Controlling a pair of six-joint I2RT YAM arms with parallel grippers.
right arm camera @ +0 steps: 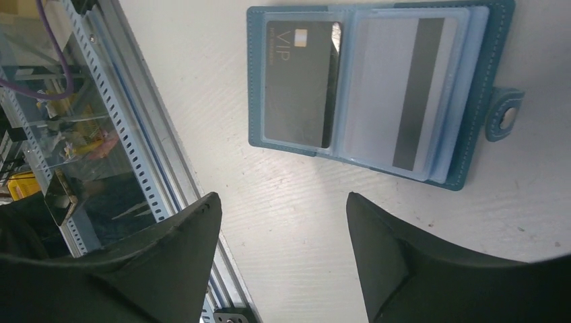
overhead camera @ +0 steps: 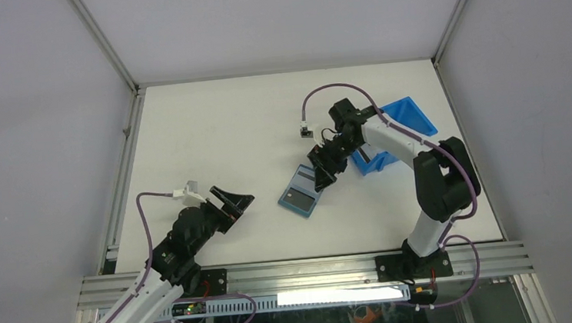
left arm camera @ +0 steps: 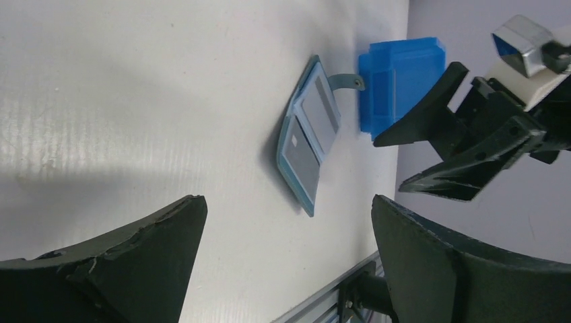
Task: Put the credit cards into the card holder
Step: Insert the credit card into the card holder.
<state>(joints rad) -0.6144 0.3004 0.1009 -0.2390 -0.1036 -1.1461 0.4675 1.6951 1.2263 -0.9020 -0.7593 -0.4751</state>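
The teal card holder (right arm camera: 256,74) lies open and flat on the white table. A dark credit card (right arm camera: 299,84) marked VIP sits in its left sleeve. A silvery credit card (right arm camera: 377,87) with a dark stripe sits in its right sleeve, and the snap tab (right arm camera: 505,118) sticks out beside it. My right gripper (right arm camera: 283,198) hovers open just off the holder's edge with nothing between its fingers; from above the right gripper (overhead camera: 321,170) is over the card holder (overhead camera: 301,193) at its far right corner. My left gripper (overhead camera: 233,199) stands wide open and empty, left of the holder, facing the card holder (left arm camera: 308,134).
A bright-blue plastic bin (overhead camera: 396,126) stands behind the right arm, also in the left wrist view as the bin (left arm camera: 400,84). The aluminium rail (overhead camera: 299,270) runs along the table's near edge. Grey walls enclose the table.
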